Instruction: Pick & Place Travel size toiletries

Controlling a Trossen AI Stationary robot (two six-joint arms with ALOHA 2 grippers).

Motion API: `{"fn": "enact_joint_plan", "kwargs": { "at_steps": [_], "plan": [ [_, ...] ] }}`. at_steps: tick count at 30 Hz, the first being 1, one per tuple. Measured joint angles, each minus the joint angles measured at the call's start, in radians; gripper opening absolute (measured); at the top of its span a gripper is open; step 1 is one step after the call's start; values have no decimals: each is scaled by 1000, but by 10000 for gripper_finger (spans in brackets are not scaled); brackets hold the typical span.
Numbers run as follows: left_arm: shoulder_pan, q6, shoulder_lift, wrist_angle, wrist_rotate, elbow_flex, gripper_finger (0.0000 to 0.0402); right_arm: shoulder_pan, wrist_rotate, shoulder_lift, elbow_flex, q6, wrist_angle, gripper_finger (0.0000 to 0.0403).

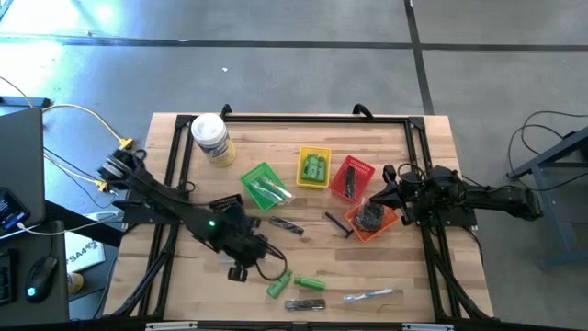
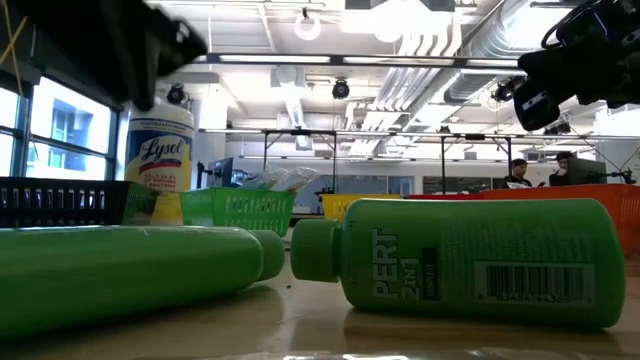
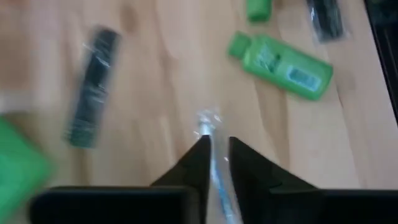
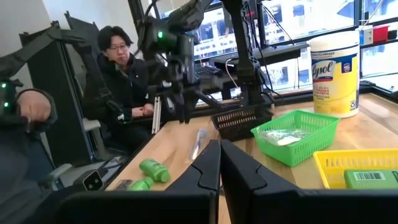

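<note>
My left gripper (image 3: 216, 149) is opening, empty, above a clear-wrapped toothbrush on the surface (image 3: 161, 81), near 2 green bottles (image 3: 280, 58). Thin hold; wrapper could slip free. Right gripper (image 4: 219, 163) clenched, empty, over the orange basket (image 1: 386, 225).

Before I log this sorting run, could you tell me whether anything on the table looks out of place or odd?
Mostly loose toiletries not yet sorted: two green bottles lie on their sides near the front edge, beside a wrapped dark piece and a clear-wrapped item. A razor lies outside the orange basket. Nothing looks spilled or damaged.
</note>
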Motion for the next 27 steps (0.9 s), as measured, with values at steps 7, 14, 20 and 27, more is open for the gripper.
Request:
{"fn": "enact_joint_plan", "kwargs": {
  "at_steps": [7,14,20,27],
  "plan": [
    [1,-100,128,-15,86,27,179,0,-1,0,0,0,4,3],
    [1,-168,203,-53,94,31,238,0,-2,0,0,4,-1,3],
    [1,-199,249,-54,107,32,239,0,-2,0,0,4,-1,3],
    [0,-202,310,-65,115,36,239,0,-2,0,0,4,-2,3]
  ]
}}
